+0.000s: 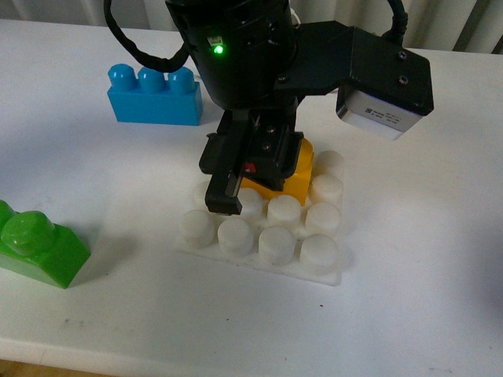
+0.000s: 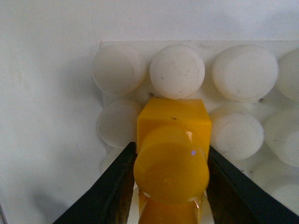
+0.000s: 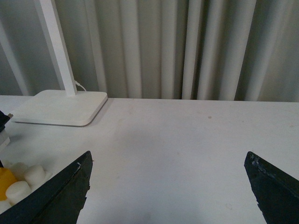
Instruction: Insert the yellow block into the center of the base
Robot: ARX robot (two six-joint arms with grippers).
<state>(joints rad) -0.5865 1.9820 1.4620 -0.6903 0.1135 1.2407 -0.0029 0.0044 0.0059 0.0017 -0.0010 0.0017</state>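
Observation:
The yellow block [image 1: 292, 174] is held over the middle of the white studded base [image 1: 330, 275], tilted, its far part hidden under my left arm. My left gripper [image 1: 255, 177] is shut on it. In the left wrist view the black fingers [image 2: 114, 186] clamp both sides of the yellow block [image 2: 173, 154], with the base's round studs [image 2: 177, 70] right beyond it. My right gripper [image 3: 168, 186] is open and empty over bare table, off to the side of the base; a corner of the base [image 3: 21, 189] and a bit of the yellow block [image 3: 4, 182] show there.
A blue three-stud brick [image 1: 156, 96] stands behind and left of the base. A green brick [image 1: 35, 245] lies at the left edge. A white lamp foot [image 3: 58, 107] with a post stands by the grey curtains. The table's front edge runs well below the base.

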